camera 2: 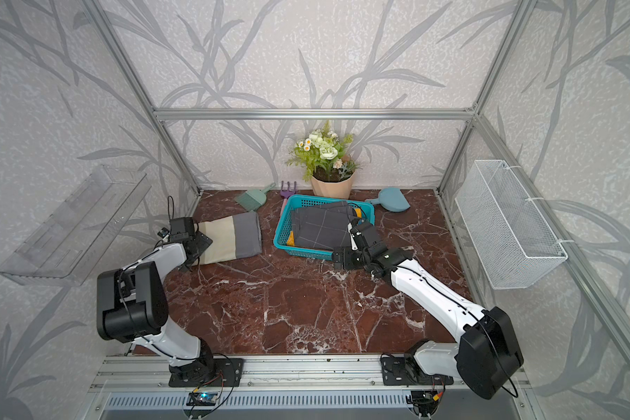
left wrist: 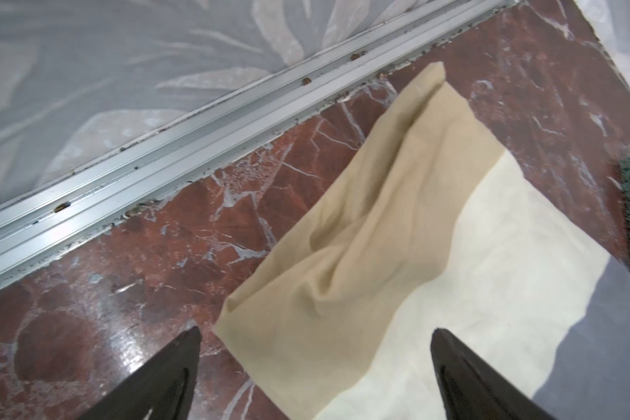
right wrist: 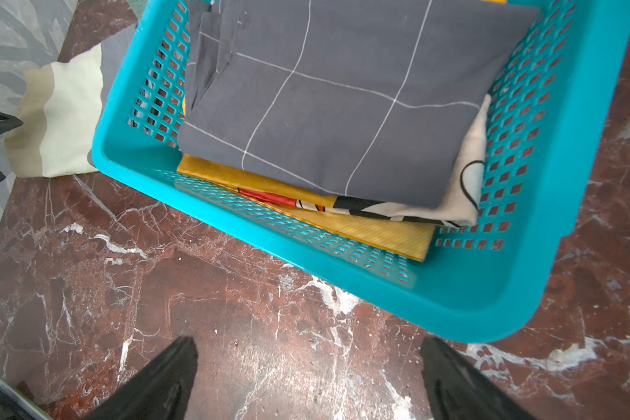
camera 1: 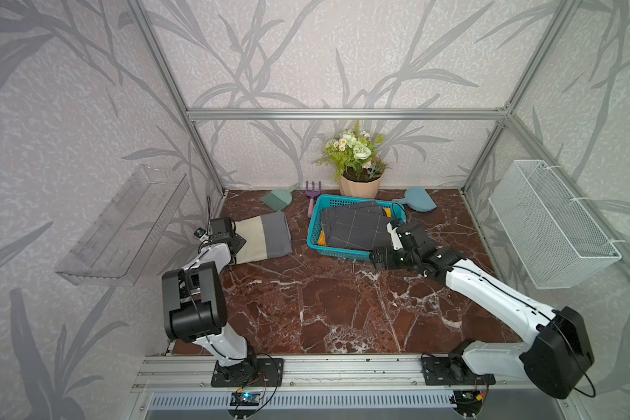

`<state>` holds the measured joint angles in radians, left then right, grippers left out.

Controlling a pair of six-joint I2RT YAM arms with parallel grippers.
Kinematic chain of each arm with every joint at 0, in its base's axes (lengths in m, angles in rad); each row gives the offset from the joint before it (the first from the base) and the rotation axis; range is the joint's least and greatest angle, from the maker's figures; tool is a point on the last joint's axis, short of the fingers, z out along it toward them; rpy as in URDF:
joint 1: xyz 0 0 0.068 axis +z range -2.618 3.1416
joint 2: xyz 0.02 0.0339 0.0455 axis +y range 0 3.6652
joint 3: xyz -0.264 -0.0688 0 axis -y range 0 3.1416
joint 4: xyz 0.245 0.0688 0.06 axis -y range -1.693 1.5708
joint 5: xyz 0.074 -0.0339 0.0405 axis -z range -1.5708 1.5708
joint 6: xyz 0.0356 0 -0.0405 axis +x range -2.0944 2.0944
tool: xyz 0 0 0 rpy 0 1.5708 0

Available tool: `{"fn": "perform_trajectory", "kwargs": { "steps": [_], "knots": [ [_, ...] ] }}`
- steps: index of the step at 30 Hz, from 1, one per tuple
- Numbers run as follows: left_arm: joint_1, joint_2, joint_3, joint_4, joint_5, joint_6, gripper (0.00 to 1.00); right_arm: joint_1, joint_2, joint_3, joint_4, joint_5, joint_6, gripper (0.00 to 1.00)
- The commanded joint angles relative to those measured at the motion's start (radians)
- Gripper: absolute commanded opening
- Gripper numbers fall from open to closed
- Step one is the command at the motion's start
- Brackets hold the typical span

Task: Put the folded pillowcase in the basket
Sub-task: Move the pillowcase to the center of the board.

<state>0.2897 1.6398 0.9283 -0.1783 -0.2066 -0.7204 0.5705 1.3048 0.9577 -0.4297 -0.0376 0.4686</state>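
A folded pillowcase (camera 1: 266, 236) (camera 2: 233, 236) with tan, cream and grey bands lies flat on the marble table, left of the basket. My left gripper (camera 1: 239, 242) (left wrist: 317, 330) hovers open over its tan end, one finger over bare table and one over cloth (left wrist: 379, 236), holding nothing. The teal basket (camera 1: 315, 218) (camera 2: 282, 225) (right wrist: 451, 305) holds a grey checked folded cloth (camera 1: 353, 227) (right wrist: 342, 109) on top of a yellow patterned one (right wrist: 306, 203). My right gripper (camera 1: 397, 234) (right wrist: 308, 340) stands open and empty over bare table at the basket's near right corner.
A flower pot (camera 1: 359, 185), green brush (camera 1: 279, 198), purple rake (camera 1: 310, 192) and blue scoop (camera 1: 417, 200) line the back edge. A white wire basket (camera 1: 550, 222) hangs on the right wall, a clear shelf (camera 1: 124, 225) on the left. An aluminium rail (left wrist: 161, 163) borders the table.
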Motion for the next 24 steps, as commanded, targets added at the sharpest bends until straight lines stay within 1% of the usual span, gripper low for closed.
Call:
{"fn": "perform_trajectory", "kwargs": {
  "steps": [1, 5, 7, 8, 9, 10, 14, 15, 16, 20, 24],
  "knots": [
    [0.018, 0.005, -0.035, 0.008, 0.025, -0.021, 1.0, 0.006, 0.021, -0.014, 0.017, -0.01, 0.01, 0.99],
    [0.019, 0.028, -0.062, 0.034, 0.056, -0.034, 1.0, 0.008, 0.037, -0.022, 0.03, -0.022, 0.021, 0.99],
    [0.018, 0.038, -0.084, 0.051, 0.067, -0.046, 0.95, 0.008, 0.042, -0.025, 0.034, -0.025, 0.025, 0.99],
    [0.018, 0.041, -0.095, 0.058, 0.071, -0.051, 0.89, 0.008, 0.042, -0.025, 0.033, -0.025, 0.028, 0.99],
    [0.018, 0.041, -0.107, 0.066, 0.072, -0.057, 0.75, 0.008, 0.04, -0.026, 0.034, -0.025, 0.029, 0.99],
    [0.019, 0.039, -0.119, 0.073, 0.072, -0.062, 0.58, 0.009, 0.036, -0.027, 0.034, -0.026, 0.03, 0.99],
    [0.018, 0.019, -0.147, 0.084, 0.079, -0.06, 0.19, 0.009, 0.025, -0.032, 0.029, -0.025, 0.027, 0.99],
    [0.018, 0.013, -0.152, 0.085, 0.083, -0.06, 0.07, 0.009, 0.024, -0.033, 0.026, -0.026, 0.027, 0.99],
    [0.018, 0.005, -0.159, 0.085, 0.091, -0.062, 0.0, 0.009, 0.022, -0.034, 0.023, -0.029, 0.026, 0.99],
    [0.002, -0.049, -0.214, 0.097, 0.138, -0.076, 0.0, 0.015, 0.014, -0.041, 0.029, -0.037, 0.025, 0.99],
    [-0.078, -0.154, -0.293, 0.08, 0.131, -0.095, 0.0, 0.024, 0.017, -0.034, 0.026, -0.056, 0.017, 0.99]
  ]
}}
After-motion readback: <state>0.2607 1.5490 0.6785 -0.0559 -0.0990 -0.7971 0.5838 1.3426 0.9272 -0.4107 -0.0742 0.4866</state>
